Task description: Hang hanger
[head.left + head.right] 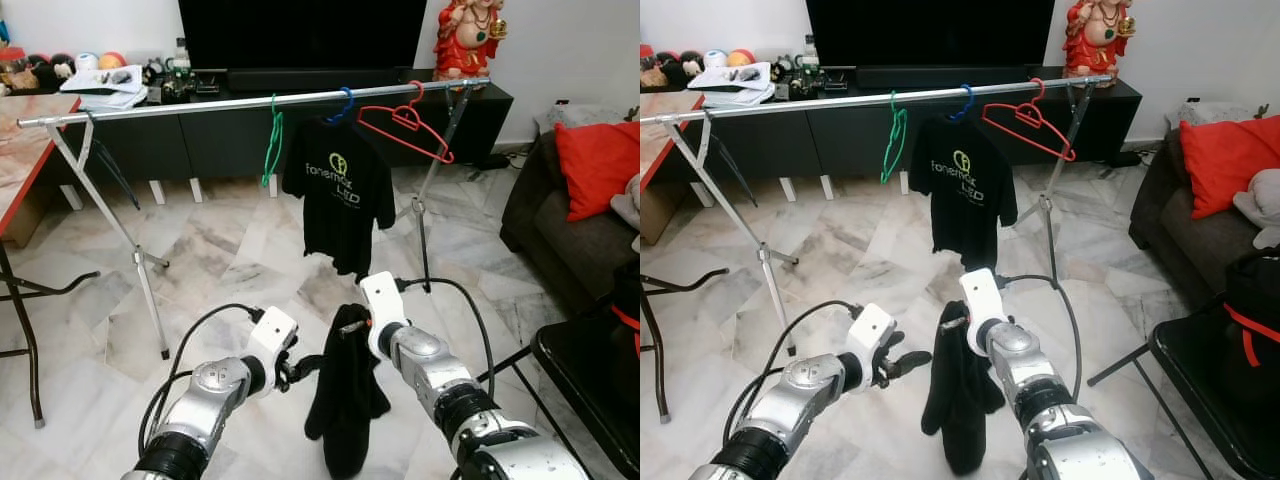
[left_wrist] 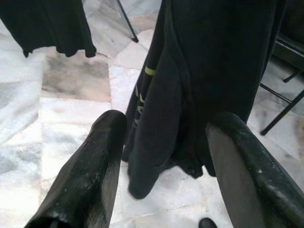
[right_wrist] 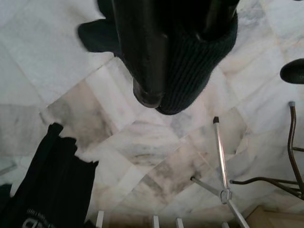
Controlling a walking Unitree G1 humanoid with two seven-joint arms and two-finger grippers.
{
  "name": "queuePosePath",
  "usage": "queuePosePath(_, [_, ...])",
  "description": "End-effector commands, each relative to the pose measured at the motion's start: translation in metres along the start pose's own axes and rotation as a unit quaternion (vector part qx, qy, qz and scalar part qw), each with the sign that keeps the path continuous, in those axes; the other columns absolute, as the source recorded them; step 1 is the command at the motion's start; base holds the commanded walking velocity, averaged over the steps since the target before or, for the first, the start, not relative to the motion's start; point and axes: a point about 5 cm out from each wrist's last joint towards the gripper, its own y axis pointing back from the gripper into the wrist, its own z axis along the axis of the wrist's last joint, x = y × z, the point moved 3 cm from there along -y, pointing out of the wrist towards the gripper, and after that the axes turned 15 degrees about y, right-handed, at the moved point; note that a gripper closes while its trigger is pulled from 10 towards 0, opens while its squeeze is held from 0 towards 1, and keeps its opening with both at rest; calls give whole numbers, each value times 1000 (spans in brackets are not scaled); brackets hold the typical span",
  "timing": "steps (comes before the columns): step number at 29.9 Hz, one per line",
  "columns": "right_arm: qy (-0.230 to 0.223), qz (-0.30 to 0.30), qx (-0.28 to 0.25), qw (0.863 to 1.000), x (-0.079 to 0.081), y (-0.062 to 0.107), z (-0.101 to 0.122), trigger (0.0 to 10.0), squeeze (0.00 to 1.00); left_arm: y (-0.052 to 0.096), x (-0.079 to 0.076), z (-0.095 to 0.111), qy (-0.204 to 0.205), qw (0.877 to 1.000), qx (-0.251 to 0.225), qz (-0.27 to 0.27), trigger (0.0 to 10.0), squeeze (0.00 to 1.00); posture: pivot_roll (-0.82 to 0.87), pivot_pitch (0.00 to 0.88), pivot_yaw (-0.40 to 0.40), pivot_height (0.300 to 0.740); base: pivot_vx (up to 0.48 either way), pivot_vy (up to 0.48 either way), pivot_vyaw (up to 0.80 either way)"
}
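A dark garment [image 1: 345, 400] hung in front of you, low over the marble floor [image 1: 220, 260], the black cloth drooping from the right tool [image 1: 352, 326]. You had that right tool pinched on the top of the bundle, where a bit of the tool's finger showed; in the right wrist view its black fingers [image 3: 142, 52] pressed into the dark knit fabric. Your left tool [image 1: 292, 370] sat just beside the garment on its left, fingers spread; in the left wrist view the two fingertips [image 2: 102, 156] stood apart with the black cloth hanging beyond and between them, not gripped.

Further ahead stood the long silver clothes rail [image 1: 250, 102] on its folding metal legs. On it you had a green plastic hanger [image 1: 272, 140], a black T-shirt with pale lettering [image 1: 338, 195] on a blue hanger [image 1: 343, 104], and an empty red plastic hanger [image 1: 405, 125] tilted toward the rail's right end. Behind the rail ran a low black TV cabinet [image 1: 200, 130] with a large dark screen [image 1: 300, 30] above it. A grey sofa with a red cushion [image 1: 595, 160] was at your right, and a red-edged surface [image 1: 25, 150] at your left.
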Motion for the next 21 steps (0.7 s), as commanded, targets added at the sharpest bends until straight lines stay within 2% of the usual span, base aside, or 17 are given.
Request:
queuePosePath(1, [1, -8, -13, 1000, -6, 0, 10, 10000, 0, 0, 1, 6, -9, 1000, -4, 5, 10000, 0, 111, 26, -91, 740, 0, 0, 0])
queuePosePath(5, [-3, -27, -16, 1000, -23, 5, 10, 10000, 0, 4, 6, 7, -9, 1000, -10, 16, 10000, 0, 111, 27, -105, 740, 0, 0, 0])
queuePosePath(8, [-3, -46, -26, 999, -41, 11, 17, 10000, 0, 7, 11, 11, -8, 999, -19, 27, 10000, 0, 101, 31, -110, 740, 0, 0, 0])
queuePosePath(14, [-1, -77, -19, 997, -61, 18, 17, 10000, 0, 10, 12, 15, -18, 999, -24, 29, 10000, 0, 88, 41, -117, 740, 0, 0, 0])
queuePosePath(17, [6, -82, -11, 997, -64, 20, 15, 10000, 0, 11, 12, 17, -23, 999, -25, 28, 10000, 0, 77, 44, -112, 740, 0, 0, 0])
queuePosePath(21, [-2, -92, 20, 996, -58, 17, 4, 10000, 0, 8, 1, 29, -31, 999, -33, 13, 10000, 0, 86, 54, -112, 740, 0, 0, 0])
